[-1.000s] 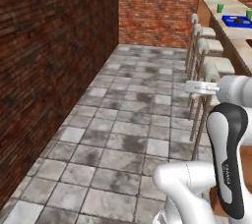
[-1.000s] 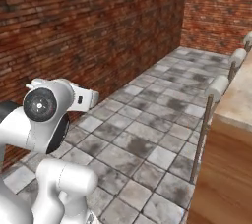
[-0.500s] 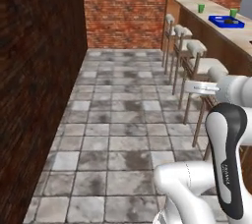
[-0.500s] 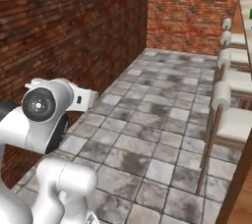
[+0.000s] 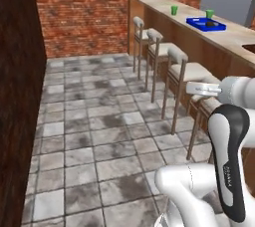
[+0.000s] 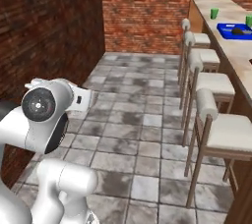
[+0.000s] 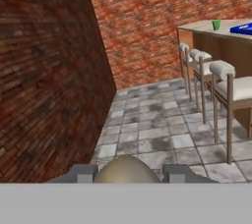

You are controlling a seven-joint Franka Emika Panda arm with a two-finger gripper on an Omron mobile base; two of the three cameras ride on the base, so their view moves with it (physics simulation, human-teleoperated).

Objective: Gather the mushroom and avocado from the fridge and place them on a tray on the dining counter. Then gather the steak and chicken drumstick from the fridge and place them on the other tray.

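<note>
Swinging round: both base views now face down the dining counter (image 5: 234,34) where brick wall filled much of the right one a moment ago, so the base is turning toward the drop-off. Blue tray (image 5: 205,24) sits far down the top, something dark already on it. Gripper (image 7: 127,173) fingers clamp a rounded tan lump, likely the mushroom (image 7: 126,170). Stools (image 6: 219,128) line the counter; grey tiled floor (image 5: 99,121).

My arm (image 5: 226,166): glossy white rounded shells, black joint covers, small grey lettering on black forearm panel. Round dark grey end cap (image 6: 42,105) with ringed face. Boxy white hand.
</note>
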